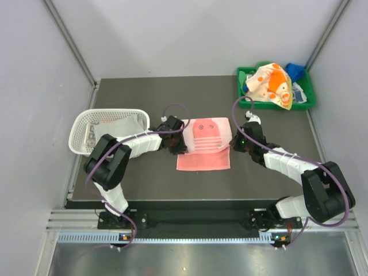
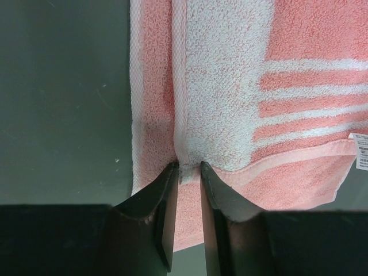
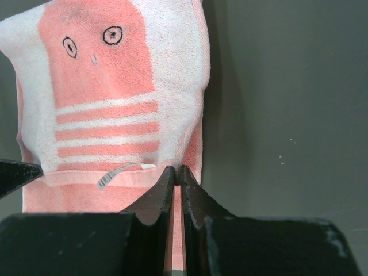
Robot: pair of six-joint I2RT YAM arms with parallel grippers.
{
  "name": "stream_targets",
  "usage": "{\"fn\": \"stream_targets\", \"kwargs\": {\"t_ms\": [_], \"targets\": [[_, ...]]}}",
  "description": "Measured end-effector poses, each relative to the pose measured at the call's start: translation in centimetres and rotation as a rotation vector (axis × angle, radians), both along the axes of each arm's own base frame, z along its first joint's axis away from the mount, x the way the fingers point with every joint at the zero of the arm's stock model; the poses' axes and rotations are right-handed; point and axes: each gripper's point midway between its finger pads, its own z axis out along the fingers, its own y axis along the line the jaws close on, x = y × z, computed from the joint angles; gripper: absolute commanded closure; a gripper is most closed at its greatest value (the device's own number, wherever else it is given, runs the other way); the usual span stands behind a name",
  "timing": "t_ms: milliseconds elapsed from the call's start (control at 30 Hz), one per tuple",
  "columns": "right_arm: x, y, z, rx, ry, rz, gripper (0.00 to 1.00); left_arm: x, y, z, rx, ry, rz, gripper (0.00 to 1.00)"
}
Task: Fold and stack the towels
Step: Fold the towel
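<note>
The pink rabbit-face towel lies flat on the dark table, well apart from the green tray, nearer the arm bases than the tray is. Its face half is folded over a plain pink layer, and a strip of that layer shows along the near edge. An orange-patterned towel and a blue one sit heaped in the tray.

The left gripper is at the towel edge farthest from the tray. Its claw is narrowly parted, tips at the folded hem; I cannot tell whether it pinches any cloth. The right gripper is at the edge nearest the tray with its claw closed tight. Whether a thin layer is nipped is unclear.

The likely trouble:
- Either claw rising with terry loops caught would drag the top layer and open the fold.
- Uneven pulls from the two sides would skew the hem.
- The loose label could snag
</note>
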Motion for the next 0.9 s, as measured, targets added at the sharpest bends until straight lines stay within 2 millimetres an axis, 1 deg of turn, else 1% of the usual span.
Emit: {"fn": "stream_targets", "kwargs": {"t_ms": [33, 167, 200, 300, 433, 533, 900], "targets": [[0.0, 0.0, 0.0, 0.000, 0.000, 0.000, 0.98, 0.0, 0.0, 0.0, 0.000, 0.001, -0.001, 0.74], [0.0, 0.0, 0.0, 0.000, 0.000, 0.000, 0.98, 0.0, -0.1, -0.1, 0.002, 0.002, -0.001, 0.82], [0.0, 0.0, 0.0, 0.000, 0.000, 0.000, 0.98, 0.0, -0.1, -0.1, 0.002, 0.002, -0.001, 0.86], [0.0, 0.0, 0.0, 0.000, 0.000, 0.000, 0.98, 0.1, -0.1, 0.0, 0.002, 0.002, -0.001, 0.93], [0.0, 0.0, 0.0, 0.000, 0.000, 0.000, 0.98, 0.1, -0.2, 0.1, 0.002, 0.000, -0.004, 0.99], [0.0, 0.0, 0.1, -0.001, -0.003, 0.002, 0.98, 0.1, -0.2, 0.2, 0.004, 0.003, -0.005, 1.00], [-0.1, -0.1, 0.7, 0.001, -0.014, 0.004, 0.98, 0.3, -0.2, 1.1, 0.013, -0.003, -0.011, 1.00]]}}
